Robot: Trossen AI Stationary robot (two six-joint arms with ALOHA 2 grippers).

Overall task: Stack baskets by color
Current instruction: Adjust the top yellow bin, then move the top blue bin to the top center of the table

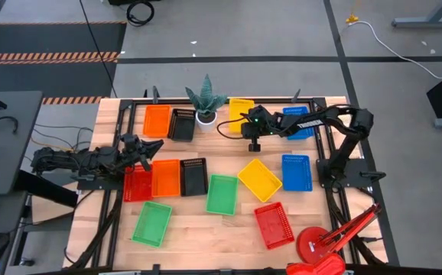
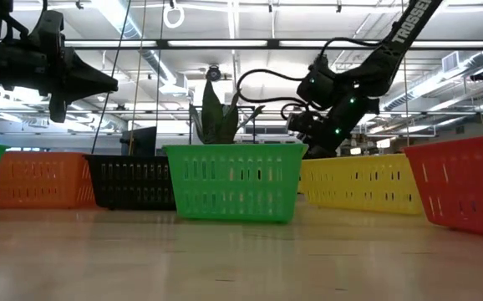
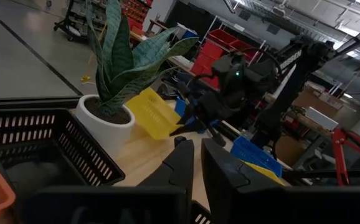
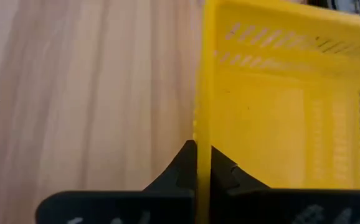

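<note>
A wooden table (image 1: 206, 229) on a grey workshop floor carries coloured baskets. From above, the right gripper (image 1: 253, 143) holds a yellow basket (image 1: 241, 109) near the plant (image 1: 205, 99); its partner, the second yellow basket (image 1: 260, 179), lies just ahead of the jaws, long axis diagonal — the right arm is nearer. At table height, the held basket is hidden. The left wrist view shows the left gripper (image 3: 195, 163) nearly closed, empty, well apart. The right wrist view shows the jaws clamped on the yellow wall.
</note>
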